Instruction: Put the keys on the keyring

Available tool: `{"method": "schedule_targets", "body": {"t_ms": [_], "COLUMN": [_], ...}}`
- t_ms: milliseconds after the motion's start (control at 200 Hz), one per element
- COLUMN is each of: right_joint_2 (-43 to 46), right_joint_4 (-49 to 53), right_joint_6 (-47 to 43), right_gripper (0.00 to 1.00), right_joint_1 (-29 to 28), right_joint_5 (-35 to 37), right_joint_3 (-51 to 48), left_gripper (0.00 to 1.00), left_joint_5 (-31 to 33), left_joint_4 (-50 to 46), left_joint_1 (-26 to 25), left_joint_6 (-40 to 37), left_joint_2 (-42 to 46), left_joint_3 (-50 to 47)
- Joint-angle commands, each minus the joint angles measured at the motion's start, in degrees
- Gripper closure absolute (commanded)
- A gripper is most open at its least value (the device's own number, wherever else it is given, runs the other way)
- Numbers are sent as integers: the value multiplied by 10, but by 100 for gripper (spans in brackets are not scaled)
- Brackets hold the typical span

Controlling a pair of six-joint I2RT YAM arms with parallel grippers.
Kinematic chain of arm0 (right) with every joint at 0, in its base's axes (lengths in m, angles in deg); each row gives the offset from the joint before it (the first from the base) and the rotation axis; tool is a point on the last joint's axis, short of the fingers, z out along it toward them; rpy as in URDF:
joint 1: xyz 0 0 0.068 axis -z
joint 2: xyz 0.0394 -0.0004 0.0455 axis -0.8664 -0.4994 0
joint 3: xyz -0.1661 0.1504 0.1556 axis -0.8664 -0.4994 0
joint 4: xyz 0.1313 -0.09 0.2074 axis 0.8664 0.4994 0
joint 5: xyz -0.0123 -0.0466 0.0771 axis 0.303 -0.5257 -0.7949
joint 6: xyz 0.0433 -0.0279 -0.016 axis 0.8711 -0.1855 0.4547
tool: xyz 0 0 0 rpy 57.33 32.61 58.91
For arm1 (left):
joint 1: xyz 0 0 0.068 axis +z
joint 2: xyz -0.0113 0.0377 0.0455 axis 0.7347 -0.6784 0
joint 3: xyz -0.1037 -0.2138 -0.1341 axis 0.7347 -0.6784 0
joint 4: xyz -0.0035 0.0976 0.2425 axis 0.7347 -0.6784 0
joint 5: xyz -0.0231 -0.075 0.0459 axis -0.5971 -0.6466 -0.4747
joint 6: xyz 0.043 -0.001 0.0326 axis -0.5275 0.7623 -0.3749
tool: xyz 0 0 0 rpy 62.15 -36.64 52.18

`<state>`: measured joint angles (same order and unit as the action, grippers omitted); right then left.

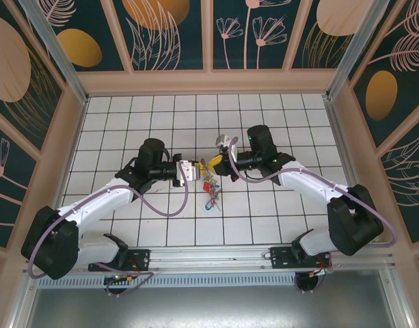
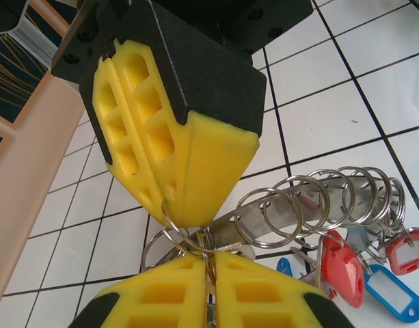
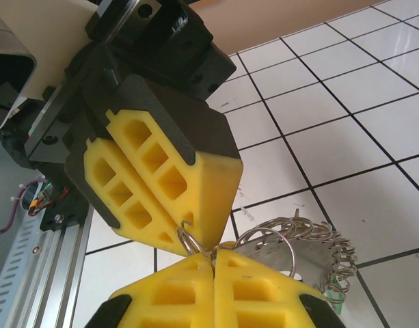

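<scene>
The keyring (image 2: 250, 229) is a flat grey band with holes, held above the tiles and carrying several wire split rings (image 2: 312, 198). Keys with red (image 2: 342, 263) and blue (image 2: 390, 294) plastic heads hang from it; from above the bunch of keys (image 1: 210, 193) dangles below the grippers. My left gripper (image 2: 210, 263) is opening around a thin wire split ring at the band's end. My right gripper (image 2: 185, 217) meets it tip to tip, shut on the same small ring. In the right wrist view the right gripper (image 3: 213, 256) pinches that ring with the keyring (image 3: 309, 267) behind; the left gripper (image 3: 195, 236) is opening above.
White tiled table (image 1: 277, 116) with dark grout lines, walled by beige frames and patterned panels. Both arms reach in toward the table's middle, left gripper (image 1: 199, 169) and right gripper (image 1: 216, 164) nearly touching. An aluminium rail (image 1: 216, 256) runs along the near edge.
</scene>
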<state>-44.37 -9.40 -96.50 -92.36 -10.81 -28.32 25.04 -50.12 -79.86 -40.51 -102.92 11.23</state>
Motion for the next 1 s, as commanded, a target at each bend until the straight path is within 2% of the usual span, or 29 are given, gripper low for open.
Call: {"method": "schedule_targets", "body": {"t_ms": [0, 40, 235, 526, 806, 866, 996], "right_joint_2": [26, 27, 32, 40, 49, 49, 45], "right_joint_4": [-72, -73, -86, -119, -102, -99, -91], "right_joint_6": [14, 15, 24, 40, 12, 4, -15], "right_gripper": [100, 100, 100, 100, 100, 100, 100], "right_joint_1": [4, 5, 6, 3, -8, -13, -25], "right_joint_5": [0, 3, 15, 26, 52, 58, 67], "right_joint_3": [2, 2, -5, -22, -24, -24, -20], "left_gripper": [86, 81, 79, 77, 76, 66, 63], "left_joint_5": [-18, -18, -22, -23, -13, -13, -23], "left_joint_4": [-13, -11, -4, 81, 50, 49, 68], "left_joint_1": [-7, -7, -6, 4, 46, 51, 53], "left_joint_6": [7, 7, 18, 112, 102, 101, 121], "left_joint_2": [8, 11, 20, 29, 58, 66, 65], "left_joint_3": [-8, -8, -10, -33, -28, -28, -29]}}
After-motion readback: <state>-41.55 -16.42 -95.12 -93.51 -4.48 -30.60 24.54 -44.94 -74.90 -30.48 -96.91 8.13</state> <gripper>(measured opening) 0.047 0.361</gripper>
